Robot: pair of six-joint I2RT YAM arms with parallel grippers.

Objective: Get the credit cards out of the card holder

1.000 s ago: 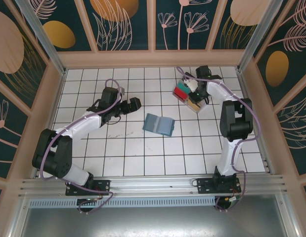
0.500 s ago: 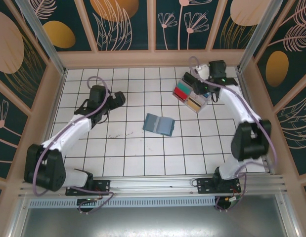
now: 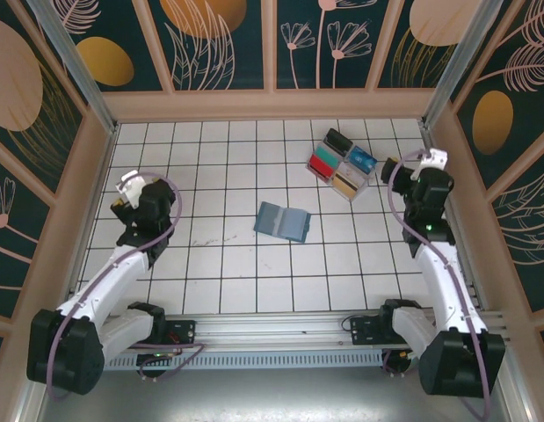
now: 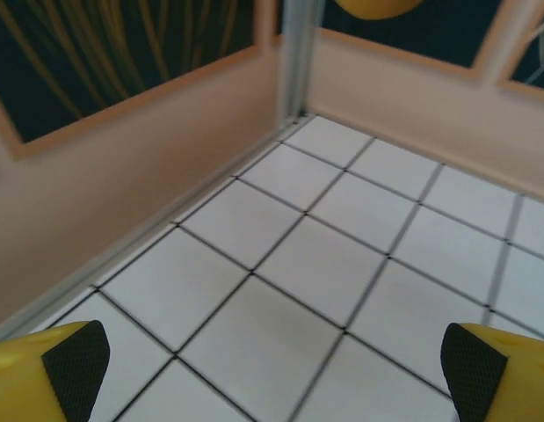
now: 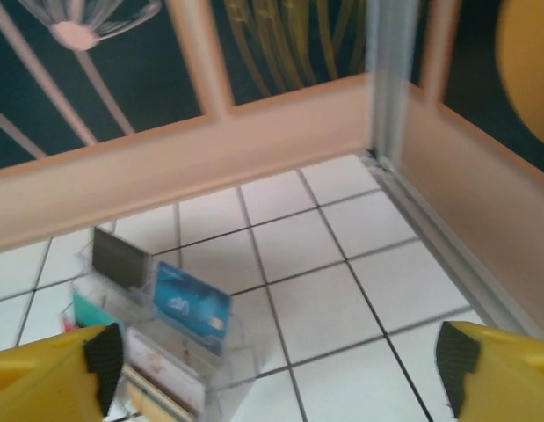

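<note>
The left hand [image 4: 273,360] stands spread as wide as it goes and has hold of nothing. Its two yellow fingers [image 4: 74,356] with their black pads sit at the bottom corners of the left wrist view, with only bare white tiles of the bench [image 3: 254,281] between them. Ahead of this hand the tiles run to the pale wooden wall [image 4: 122,185] and a metal corner post [image 4: 298,53].

The card holder [image 3: 282,221] is off to this hand's right and well apart from it. It lies opened out flat on the bench, teal-grey, with nothing touching it. Whether any card sits in its slots is too small to tell.

The right hand [image 5: 280,360] is also wide open and empty, its yellow fingers [image 5: 456,360] far apart at the bottom edge of its wrist view. Just ahead of it and to its left stands a clear plastic tray [image 5: 228,352] on the tiles, close to the hand but apart from the fingers. In the tray a blue card [image 5: 192,308] leans upright, a dark card [image 5: 120,257] stands in the compartment beyond it, and a pale pinkish card [image 5: 162,365] lies in the compartment nearest the hand. From above the tray also shows red, teal and tan compartments. The card holder lies to this hand's left, well apart, beyond the tray's near end. To the hand's right the wall meets another metal post [image 5: 390,79].
</note>
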